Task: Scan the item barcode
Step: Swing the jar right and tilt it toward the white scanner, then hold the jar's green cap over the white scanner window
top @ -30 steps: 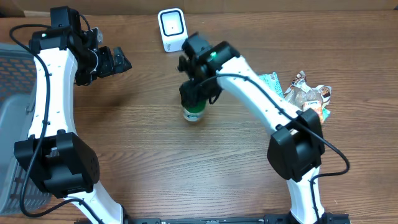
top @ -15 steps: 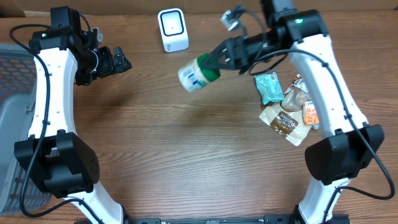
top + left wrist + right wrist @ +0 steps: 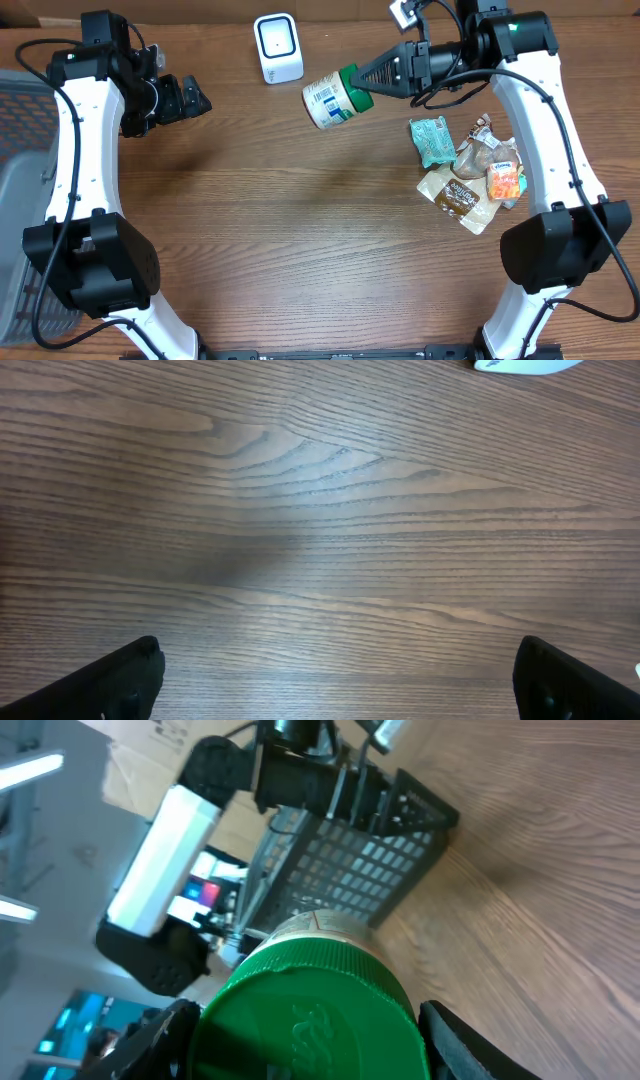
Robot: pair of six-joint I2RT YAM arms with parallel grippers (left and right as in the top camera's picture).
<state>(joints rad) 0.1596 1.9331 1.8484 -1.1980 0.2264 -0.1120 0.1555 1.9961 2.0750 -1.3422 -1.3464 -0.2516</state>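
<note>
Two arms stand over the wooden surface point(image 3: 300, 230), but only one is working. The right pincer point(image 3: 364, 80) is clamped on the green lid point(image 3: 305, 1010) of a jar point(image 3: 328, 100), with one finger on each side of the lid. It holds the jar in the air, lying on its side, in the upper middle of the overhead frame. The white scanner point(image 3: 278, 48) stands to the upper left of the jar, near but not touching. The left pincer point(image 3: 186, 98) hangs with its fingers point(image 3: 125, 678) wide apart and holds nothing; under it is only bare wood.

The barcode point(image 3: 322, 97) on the jar's label seems to look up to the ceiling, not to the scanner's window. To do this step well, I think the wrist should roll the jar until the stripes face the window, then bring it closer and keep it quiet for a moment. The grip is only on the lid, so a slow turn is safer.
</note>
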